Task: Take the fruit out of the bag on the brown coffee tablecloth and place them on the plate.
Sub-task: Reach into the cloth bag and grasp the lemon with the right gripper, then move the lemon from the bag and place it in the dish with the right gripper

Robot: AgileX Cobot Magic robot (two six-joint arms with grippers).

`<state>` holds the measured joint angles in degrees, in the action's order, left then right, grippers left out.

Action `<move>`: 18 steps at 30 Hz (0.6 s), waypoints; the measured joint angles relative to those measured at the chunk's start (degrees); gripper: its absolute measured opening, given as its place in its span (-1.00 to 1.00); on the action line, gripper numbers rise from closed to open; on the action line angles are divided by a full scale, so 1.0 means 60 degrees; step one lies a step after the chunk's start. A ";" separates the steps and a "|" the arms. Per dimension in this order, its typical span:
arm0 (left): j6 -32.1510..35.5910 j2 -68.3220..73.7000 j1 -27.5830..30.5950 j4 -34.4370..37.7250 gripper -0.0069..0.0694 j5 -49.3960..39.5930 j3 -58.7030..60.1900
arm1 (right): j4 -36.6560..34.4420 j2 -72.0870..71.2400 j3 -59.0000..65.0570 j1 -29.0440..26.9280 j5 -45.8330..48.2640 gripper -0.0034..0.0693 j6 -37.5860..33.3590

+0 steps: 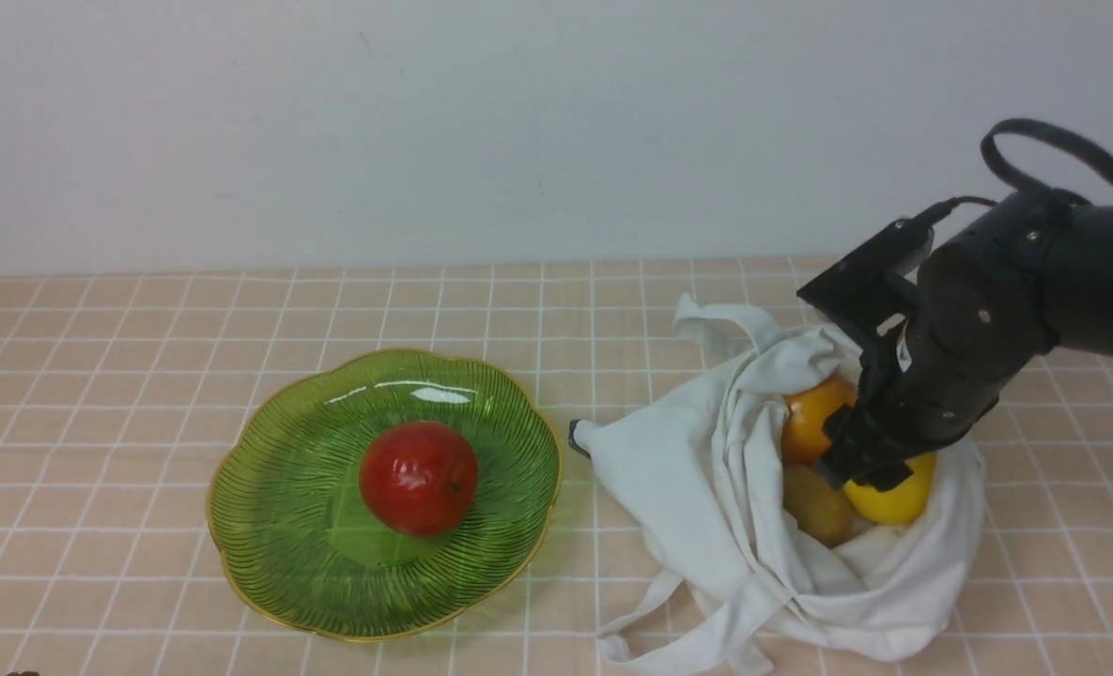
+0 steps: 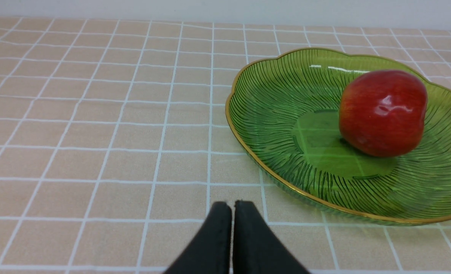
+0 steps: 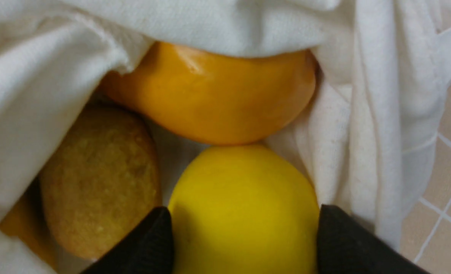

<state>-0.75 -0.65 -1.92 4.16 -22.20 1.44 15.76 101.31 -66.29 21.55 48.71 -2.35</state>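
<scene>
The white cloth bag lies open on the peach grid tablecloth at the right. Inside it are the yellow lemon, the orange and the brown kiwi. My right gripper reaches down into the bag. In the right wrist view its gripper has a black finger pressed on each side of the lemon, with the orange and kiwi touching beside it. The green plate stands to the left. My left gripper is shut and empty, low over the cloth near the plate's rim.
A red apple sits in the middle of the plate, also in the left wrist view. The bag's strap handles trail on the cloth toward the front. A small black tag sticks out of the bag's corner near the plate. A white wall stands behind.
</scene>
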 joint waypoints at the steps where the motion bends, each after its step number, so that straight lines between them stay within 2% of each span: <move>1: 0.0000 0.0000 0.0000 0.0000 -0.84 0.0000 0.0000 | -0.0052 -0.0109 0.0010 0.0000 0.0118 0.30 0.0000; 4: 0.0000 0.0000 0.0000 0.0000 -0.84 0.0000 0.0000 | -0.0309 -0.0677 0.0061 0.0000 0.0245 0.30 0.0000; 9: 0.0000 0.0000 0.0000 0.0000 -0.84 0.0000 0.0000 | -0.1398 -0.1956 0.0069 0.0000 0.0100 0.30 -0.0389; 16: 0.0000 0.0000 0.0000 0.0000 -0.84 0.0000 0.0000 | -0.4049 -0.3175 0.0032 0.0000 -0.0137 0.30 -0.1929; 17: 0.0000 0.0000 0.0000 0.0000 -0.84 0.0000 0.0000 | -0.4552 -0.3280 -0.0047 0.0000 -0.0146 0.30 -0.2236; 18: 0.0000 0.0000 0.0000 0.0000 -0.84 0.0000 0.0000 | -0.5532 -0.3357 -0.0253 0.0000 -0.0182 0.30 -0.2907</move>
<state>-0.75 -0.65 -1.92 4.16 -22.20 1.44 -17.44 81.17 -67.81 21.55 47.62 -19.80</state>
